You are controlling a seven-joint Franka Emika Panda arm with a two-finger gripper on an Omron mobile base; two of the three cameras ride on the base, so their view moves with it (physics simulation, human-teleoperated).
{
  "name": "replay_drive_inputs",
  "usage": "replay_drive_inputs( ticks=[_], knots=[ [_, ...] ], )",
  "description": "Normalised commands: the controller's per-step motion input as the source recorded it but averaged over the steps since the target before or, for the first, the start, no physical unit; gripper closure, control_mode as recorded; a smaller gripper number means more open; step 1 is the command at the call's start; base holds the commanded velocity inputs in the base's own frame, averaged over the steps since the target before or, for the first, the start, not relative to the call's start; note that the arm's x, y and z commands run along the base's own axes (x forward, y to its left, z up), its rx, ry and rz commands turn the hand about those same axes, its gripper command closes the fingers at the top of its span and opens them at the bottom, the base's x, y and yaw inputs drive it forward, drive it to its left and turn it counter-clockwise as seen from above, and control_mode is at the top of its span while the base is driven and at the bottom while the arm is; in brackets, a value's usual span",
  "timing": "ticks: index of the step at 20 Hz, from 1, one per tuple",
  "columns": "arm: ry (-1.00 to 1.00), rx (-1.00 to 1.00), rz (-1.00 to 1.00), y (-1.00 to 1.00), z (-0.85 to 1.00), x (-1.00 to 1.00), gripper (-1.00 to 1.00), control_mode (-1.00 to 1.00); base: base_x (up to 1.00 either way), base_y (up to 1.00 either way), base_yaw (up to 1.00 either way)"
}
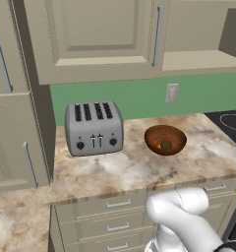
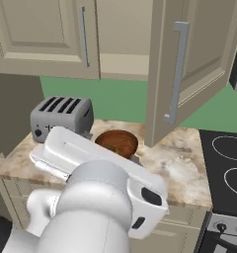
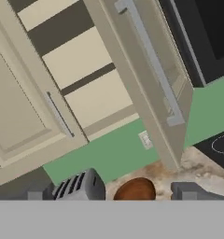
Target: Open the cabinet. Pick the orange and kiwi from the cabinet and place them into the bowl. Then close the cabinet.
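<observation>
The cabinet (image 1: 98, 34) hangs above the counter with its left door shut. Its right door (image 2: 199, 59) stands swung out, silver handle (image 2: 177, 74) facing me. In the hand view the cabinet's shelves (image 3: 86, 60) look bare beside the open door (image 3: 151, 70). The reddish-brown bowl (image 1: 165, 140) sits on the counter right of the toaster. Inside it lie the dull green-brown kiwi (image 1: 166, 145) and a bit of the orange (image 1: 157, 143). My gripper (image 3: 113, 195) is open and holds nothing, hanging back from the cabinet and above the bowl (image 3: 135, 190). My arm partly hides the bowl (image 2: 116, 141).
A silver toaster (image 1: 94, 128) stands at the counter's left. A black stovetop (image 2: 224, 163) lies to the right. A tall narrow cabinet (image 1: 12, 98) flanks the left, drawers (image 1: 117, 216) sit under the counter, and a wall outlet (image 1: 172, 92) is on the green backsplash.
</observation>
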Motion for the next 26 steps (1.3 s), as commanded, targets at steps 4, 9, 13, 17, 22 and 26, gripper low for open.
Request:
replay_drive_inputs(
  ticks=[4, 9, 13, 17, 22, 26],
  knots=[
    [-0.02, 0.00, 0.01, -0.17, -0.17, 0.62, -1.00, -1.00, 0.00, 0.00, 0.00],
    [0.00, 0.01, 0.03, -0.26, -0.13, 0.83, -1.00, -1.00, 0.00, 0.00, 0.00],
    [0.00, 0.03, 0.07, -0.27, -0.21, 1.00, -1.00, -1.00, 0.00, 0.00, 0.00],
    [0.00, 0.06, 0.15, -0.47, -0.20, 0.83, -1.00, -1.00, 0.00, 0.00, 0.00],
    [0.00, 0.08, 0.12, -0.39, -0.01, 0.24, -1.00, -1.00, 0.00, 0.00, 0.00],
    [0.00, 0.01, 0.10, -0.15, -0.14, 0.69, -1.00, -1.00, 0.00, 0.00, 0.00]
  ],
)
